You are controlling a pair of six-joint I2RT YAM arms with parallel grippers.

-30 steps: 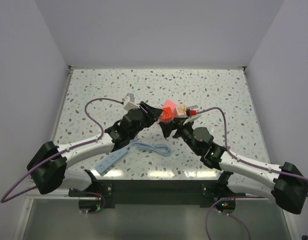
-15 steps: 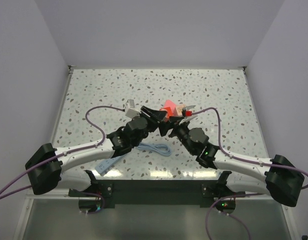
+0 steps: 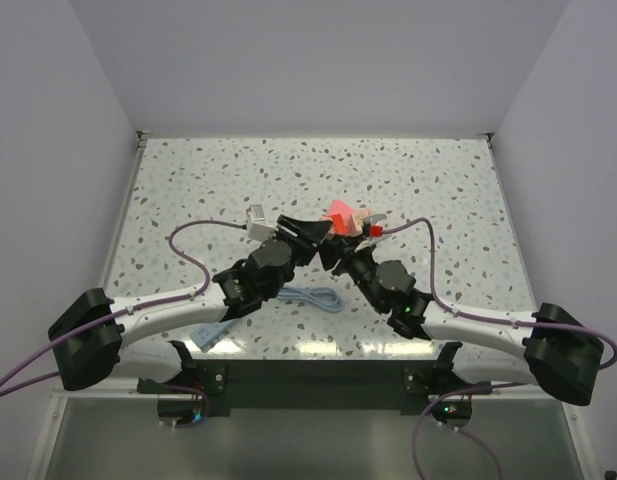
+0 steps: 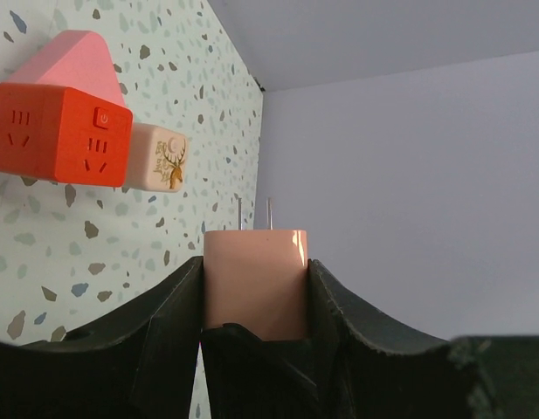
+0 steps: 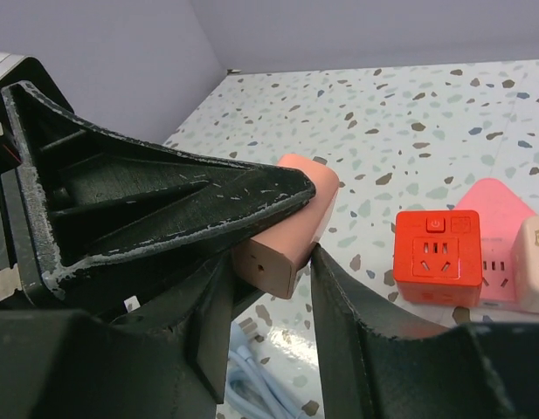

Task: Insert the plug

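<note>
Left wrist view: the plug [image 4: 256,281], a small salmon cube, sits clamped between the left fingers [image 4: 164,327], prongs [image 4: 241,214] outward, above the desk [image 4: 120,253]. The right fingers [image 5: 356,323] press against its other end. It is probably light, stiff, slick plastic, so hold the flat sides, never the thin prongs.

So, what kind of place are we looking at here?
Most likely a robot test cell: a speckled tabletop boxed in by plain walls, the left arm and right arm bolted at its near edge, a red socket cube.
</note>
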